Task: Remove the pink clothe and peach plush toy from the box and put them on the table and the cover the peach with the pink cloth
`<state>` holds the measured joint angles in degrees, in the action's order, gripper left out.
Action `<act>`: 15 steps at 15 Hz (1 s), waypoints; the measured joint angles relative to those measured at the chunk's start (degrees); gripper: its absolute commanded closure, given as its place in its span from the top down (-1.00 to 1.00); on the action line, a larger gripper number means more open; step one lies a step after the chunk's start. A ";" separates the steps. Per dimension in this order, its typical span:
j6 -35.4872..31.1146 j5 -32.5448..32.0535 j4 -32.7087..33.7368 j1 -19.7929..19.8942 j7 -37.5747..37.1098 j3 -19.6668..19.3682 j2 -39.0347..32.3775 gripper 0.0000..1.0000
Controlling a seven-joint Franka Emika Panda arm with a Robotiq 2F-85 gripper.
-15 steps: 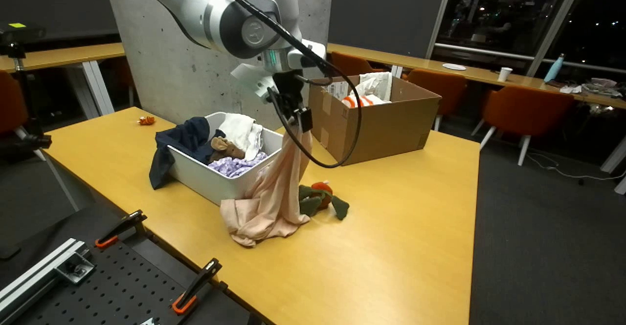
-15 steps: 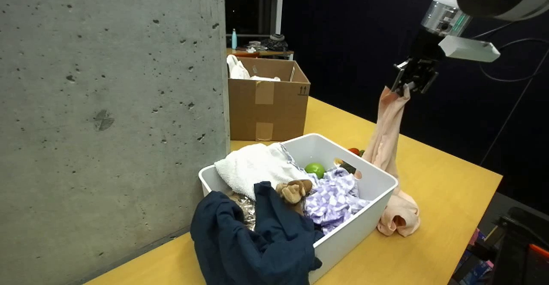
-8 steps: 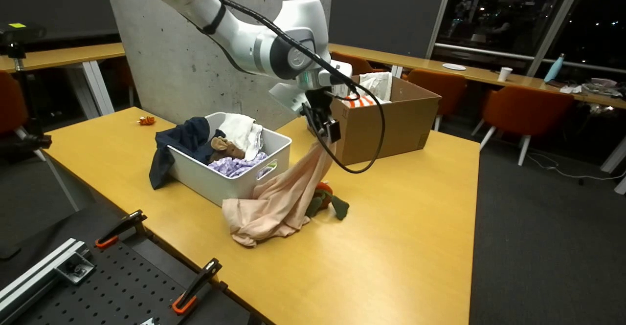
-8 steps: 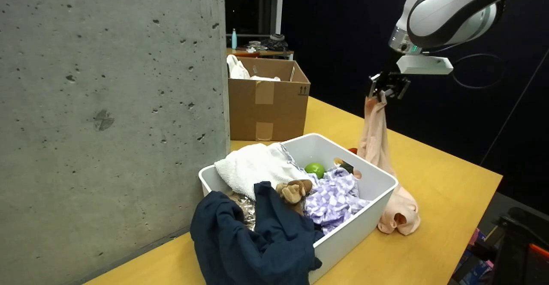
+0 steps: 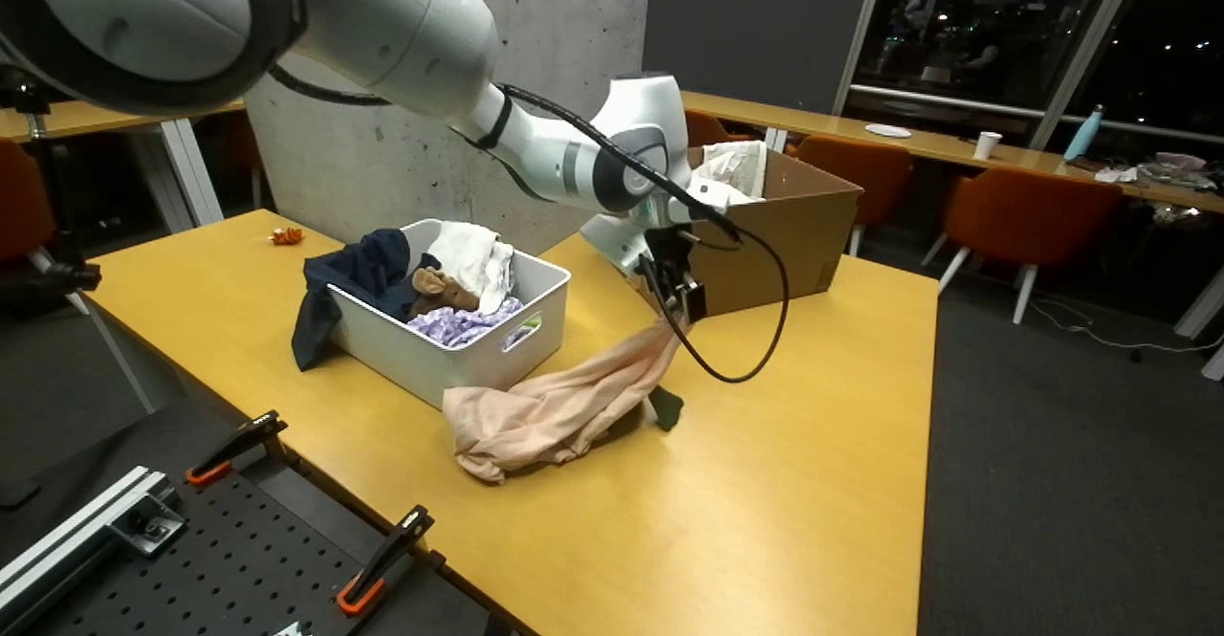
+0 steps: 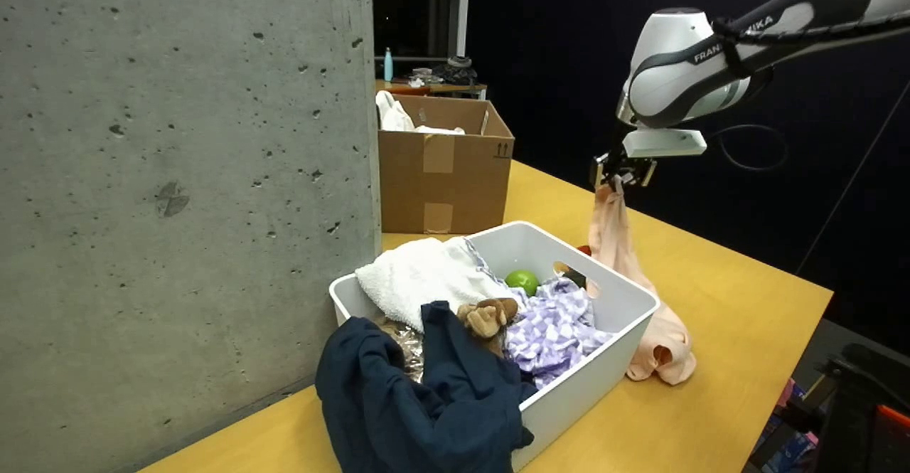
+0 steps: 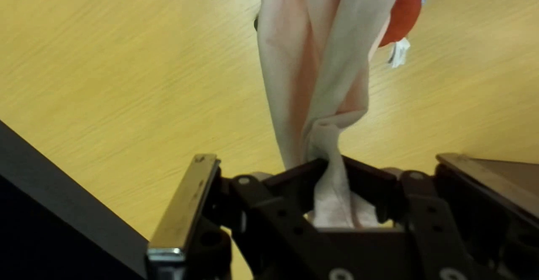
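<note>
My gripper [image 5: 683, 318] is shut on a bunched end of the pink cloth [image 5: 564, 408] and holds it above the table. The cloth slopes from my fingers down to the tabletop beside the white box [image 5: 382, 359]. In the wrist view the cloth [image 7: 311, 61] runs up from between my fingertips [image 7: 334, 162]. The plush toy is mostly hidden behind or under the cloth. Its green leaf [image 5: 666, 408] shows in an exterior view, and its orange-red body [image 7: 405, 14] with a white tag shows in the wrist view. A sliver of the toy [image 6: 585, 250] also shows in an exterior view.
The white box holds a dark blue cloth [image 6: 426, 409] draped over its side, a white towel [image 6: 434, 277], a purple checked cloth [image 6: 554, 331], a brown plush [image 6: 487, 316] and a green ball [image 6: 522, 282]. A cardboard box [image 5: 765, 258] stands behind my gripper. A concrete pillar [image 6: 185, 174] rises alongside.
My gripper has moved away from the white box and lower, drawing the held cloth end with it. The cloth now stretches lower across the toy, hiding more of it.
</note>
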<state>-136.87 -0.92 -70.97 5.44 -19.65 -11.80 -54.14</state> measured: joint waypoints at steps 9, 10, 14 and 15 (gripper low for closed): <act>0.00 0.21 11.72 4.69 -0.06 -0.15 -15.14 -0.26; -0.26 0.20 11.94 4.69 -0.05 -0.09 -15.66 -0.13; -2.78 0.15 10.91 3.62 0.02 0.09 -14.59 0.45; -4.03 0.15 9.74 3.12 0.04 0.09 -13.61 0.58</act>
<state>-140.90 -0.77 -61.23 8.56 -19.61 -11.71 -67.75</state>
